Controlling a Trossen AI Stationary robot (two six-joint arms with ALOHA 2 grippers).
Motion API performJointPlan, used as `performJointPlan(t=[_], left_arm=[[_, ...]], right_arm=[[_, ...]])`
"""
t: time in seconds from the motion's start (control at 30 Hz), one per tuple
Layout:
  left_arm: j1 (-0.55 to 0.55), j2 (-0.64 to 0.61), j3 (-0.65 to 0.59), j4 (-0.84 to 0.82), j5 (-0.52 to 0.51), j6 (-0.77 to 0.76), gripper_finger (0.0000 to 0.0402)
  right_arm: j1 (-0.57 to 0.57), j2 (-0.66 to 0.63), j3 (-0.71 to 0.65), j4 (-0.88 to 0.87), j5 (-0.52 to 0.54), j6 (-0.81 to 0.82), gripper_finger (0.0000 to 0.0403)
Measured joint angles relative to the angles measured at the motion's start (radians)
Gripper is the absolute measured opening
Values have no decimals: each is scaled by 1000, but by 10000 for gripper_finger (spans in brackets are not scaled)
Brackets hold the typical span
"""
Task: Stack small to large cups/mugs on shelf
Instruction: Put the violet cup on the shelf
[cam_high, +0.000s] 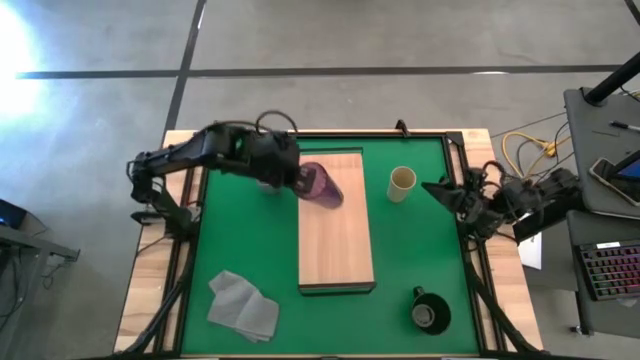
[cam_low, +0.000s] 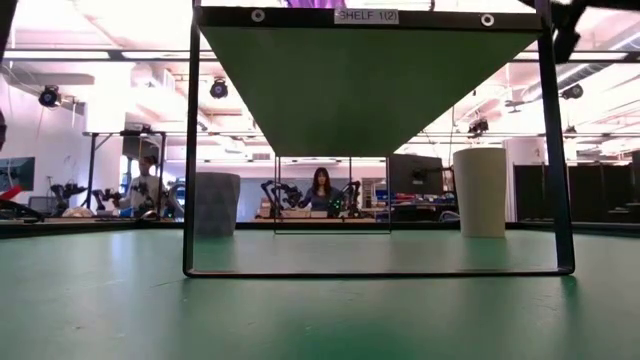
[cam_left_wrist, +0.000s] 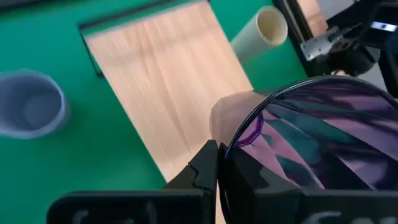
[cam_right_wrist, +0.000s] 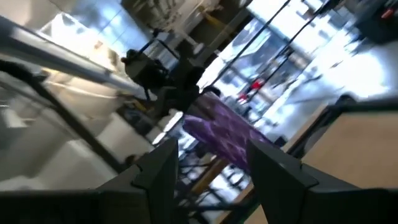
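Observation:
My left gripper (cam_high: 298, 177) is shut on the dark purple ribbed tumbler (cam_high: 323, 186), over the far left part of the light-wood shelf (cam_high: 337, 240). The tumbler fills the lower right of the left wrist view (cam_left_wrist: 323, 137). The cream-yellow cup (cam_high: 402, 184) stands upright on the green mat, right of the shelf. The lavender mug (cam_left_wrist: 28, 109) stands on the mat left of the shelf, mostly hidden under my left arm in the high view. The black mug (cam_high: 430, 311) stands near the mat's near right corner. My right gripper (cam_high: 437, 190) is open and empty at the mat's right edge. My left gripper holds the tumbler by its rim (cam_left_wrist: 239, 140), with one finger (cam_left_wrist: 204, 167) outside the wall and the other inside the mouth. The fingers come from the table's left, slanting down. The tumbler is tipped on its side, mouth toward the gripper, over the shelf; I cannot tell whether it touches the board.
A crumpled grey cloth (cam_high: 243, 305) lies on the mat near the front left. The shelf stands raised on a dark frame (cam_low: 190, 150). A black frame edges the mat. People and equipment show in the room beyond the table.

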Motion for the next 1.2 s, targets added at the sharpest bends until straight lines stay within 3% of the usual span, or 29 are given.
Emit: performJointPlan(t=[0.27,0.4,0.53,0.7,0.8,0.93,1.1,1.2], left_arm=[[140,-6,12,1,108,276,0],[175,-2,9,-10,148,395,0],[207,2,6,-73,167,494,0],[253,7,3,-94,174,616,0],[283,7,3,-93,178,662,0],[323,7,3,-37,203,716,0],[342,21,10,84,306,745,0],[352,59,27,89,307,756,0]], right_arm=[[-1,269,245,-17,155,-208,183],[-4,436,339,-69,275,-225,183],[-39,561,440,-258,325,-47,183],[-102,632,578,-734,242,376,183],[-102,665,644,-919,221,504,183],[-104,703,703,-1007,220,538,183],[-144,726,739,-1023,219,499,183],[-182,731,746,-1035,204,485,183]])
